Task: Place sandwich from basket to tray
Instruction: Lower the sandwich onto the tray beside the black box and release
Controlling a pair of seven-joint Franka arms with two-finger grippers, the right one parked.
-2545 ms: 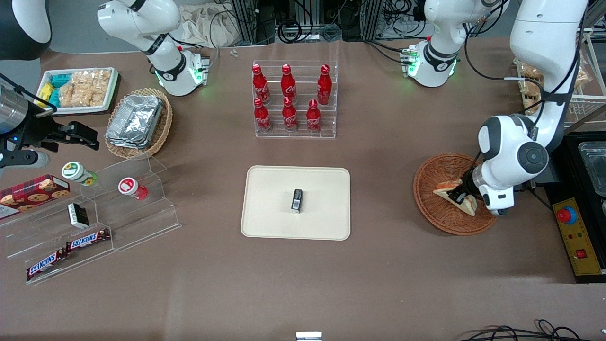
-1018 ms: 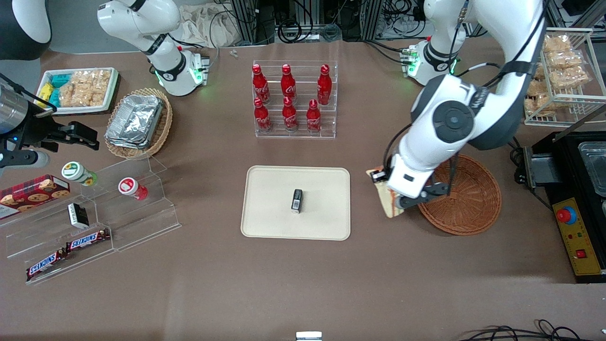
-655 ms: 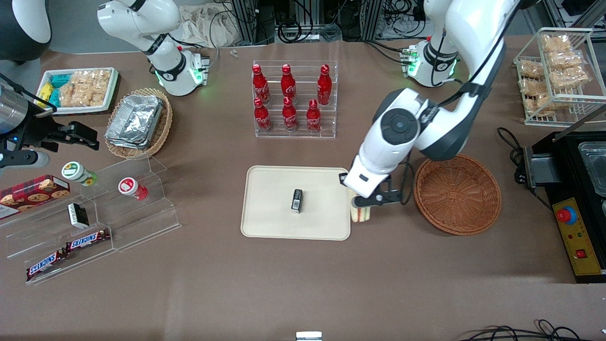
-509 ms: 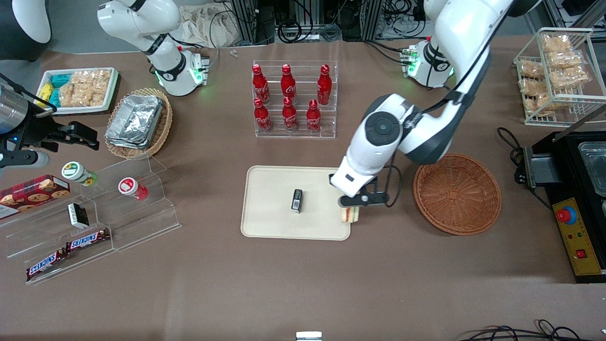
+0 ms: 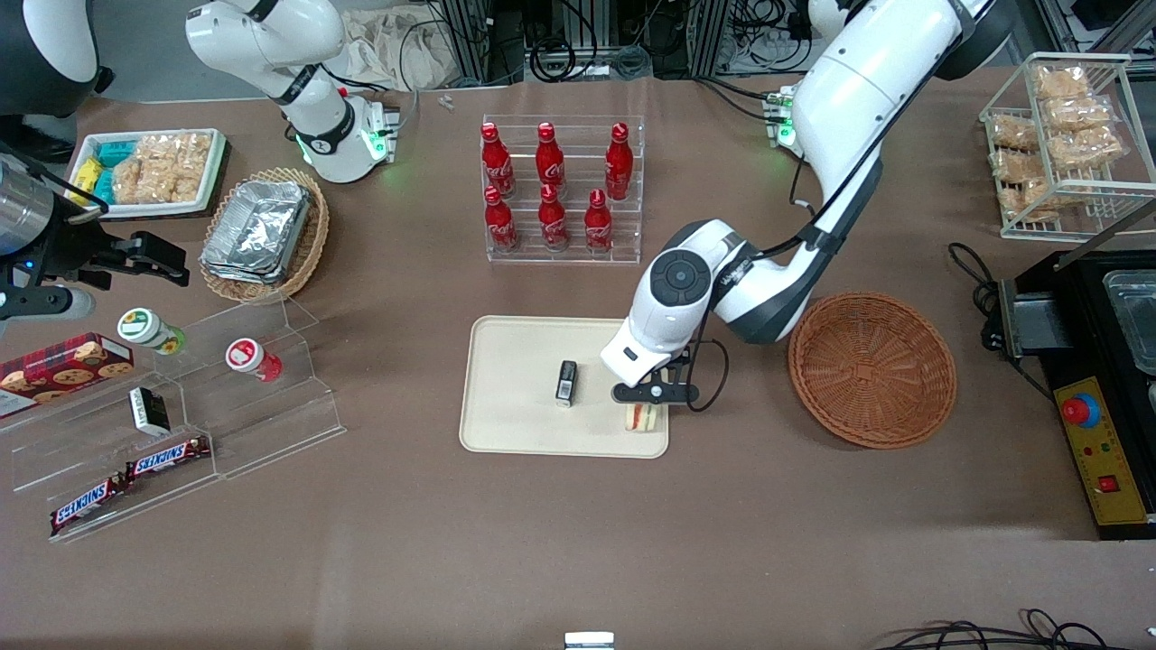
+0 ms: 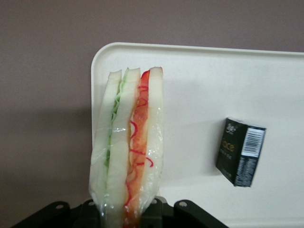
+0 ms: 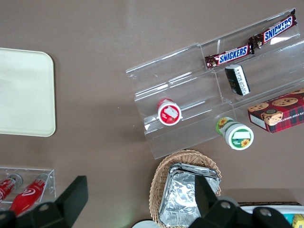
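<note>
Above the tray's [image 5: 515, 379] corner nearest the basket [image 5: 871, 368], the gripper [image 5: 647, 403] is clamped on the sandwich [image 5: 642, 417], held on edge. A small black box [image 5: 566, 383] lies at the gripper's nine o'clock.

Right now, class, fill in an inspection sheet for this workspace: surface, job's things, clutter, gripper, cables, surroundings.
Surface: brown table.
Job's things: sandwich held over tray; wicker basket has nothing in it.
Clutter: small black box on tray; Coca-Cola bottles in acrylic rack; Snickers bars; foil containers.
Gripper: gripper shut on sandwich, above the tray's edge nearest the basket.
Cables: black cable beside basket.
Surroundings: red emergency stop.
</note>
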